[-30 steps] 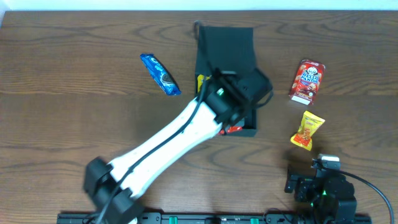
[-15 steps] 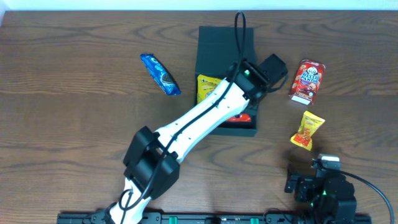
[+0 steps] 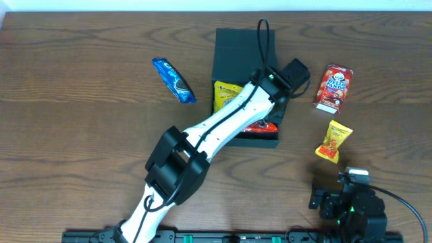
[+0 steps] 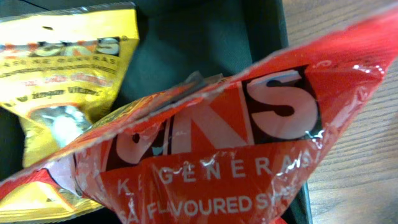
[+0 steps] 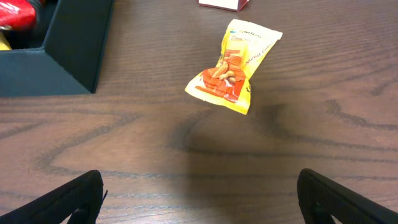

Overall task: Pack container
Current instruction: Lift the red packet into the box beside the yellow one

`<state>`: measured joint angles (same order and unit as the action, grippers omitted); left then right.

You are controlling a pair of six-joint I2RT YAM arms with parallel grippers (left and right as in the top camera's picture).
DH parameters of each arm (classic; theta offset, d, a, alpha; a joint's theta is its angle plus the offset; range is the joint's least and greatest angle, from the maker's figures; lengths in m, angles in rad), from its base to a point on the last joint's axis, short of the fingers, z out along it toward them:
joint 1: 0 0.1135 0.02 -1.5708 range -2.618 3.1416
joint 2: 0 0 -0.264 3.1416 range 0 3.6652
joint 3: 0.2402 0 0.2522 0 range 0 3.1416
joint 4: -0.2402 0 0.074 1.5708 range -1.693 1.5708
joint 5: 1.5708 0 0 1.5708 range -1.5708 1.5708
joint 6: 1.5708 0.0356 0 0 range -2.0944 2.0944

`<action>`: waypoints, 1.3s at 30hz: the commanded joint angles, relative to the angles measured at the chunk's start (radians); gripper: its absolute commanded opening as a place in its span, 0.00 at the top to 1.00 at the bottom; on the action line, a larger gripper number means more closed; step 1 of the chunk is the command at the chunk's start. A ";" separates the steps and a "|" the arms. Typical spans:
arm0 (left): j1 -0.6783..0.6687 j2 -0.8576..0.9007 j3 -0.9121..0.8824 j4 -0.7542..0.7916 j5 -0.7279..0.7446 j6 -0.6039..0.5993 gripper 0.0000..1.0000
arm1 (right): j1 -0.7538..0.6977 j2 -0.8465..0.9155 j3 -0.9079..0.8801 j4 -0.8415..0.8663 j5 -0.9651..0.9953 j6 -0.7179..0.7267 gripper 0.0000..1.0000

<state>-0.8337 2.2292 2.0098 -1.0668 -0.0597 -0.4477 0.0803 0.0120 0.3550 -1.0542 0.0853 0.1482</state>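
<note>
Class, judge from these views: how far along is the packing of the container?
Done: a yellow packet lies in the container. In hand: the left gripper holds a red packet over it. Left: the blue packet, red box and orange-yellow packet lie on the table.

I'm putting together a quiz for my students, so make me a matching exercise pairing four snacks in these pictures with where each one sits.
Things:
1. glossy blue snack wrapper
2. red cardboard snack box
3. small yellow-orange foil packet
4. flat yellow plastic snack bag

Places:
A. inside the dark green matte container
B. on the wooden table, left of the container
C. right of the container, nearer the robot
D. right of the container, farther from the robot

Pairs: 1-B, 2-D, 3-C, 4-A
</note>
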 commanded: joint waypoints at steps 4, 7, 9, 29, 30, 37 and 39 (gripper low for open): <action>0.004 0.051 0.029 0.001 0.035 0.001 0.94 | -0.010 -0.005 -0.003 -0.005 0.001 -0.008 0.01; 0.004 0.059 0.028 0.003 0.034 -0.006 0.94 | -0.010 -0.005 -0.003 -0.004 0.001 -0.008 0.01; 0.004 0.060 0.029 0.006 0.034 -0.005 0.91 | -0.010 -0.005 -0.003 -0.005 0.001 -0.008 0.01; 0.002 0.060 0.212 -0.101 -0.056 -0.004 0.23 | -0.010 -0.005 -0.003 -0.005 0.001 -0.008 0.01; 0.002 0.060 0.227 -0.116 -0.065 -0.004 0.18 | -0.010 -0.005 -0.003 -0.005 0.001 -0.008 0.01; 0.002 0.040 0.251 -0.222 -0.253 -0.004 0.05 | -0.010 -0.005 -0.003 -0.005 0.001 -0.008 0.01; 0.002 0.026 0.251 -0.235 -0.291 0.000 0.05 | -0.010 -0.005 -0.003 -0.005 0.001 -0.008 0.01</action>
<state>-0.8330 2.2890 2.2421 -1.2877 -0.2295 -0.4480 0.0803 0.0120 0.3550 -1.0542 0.0853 0.1482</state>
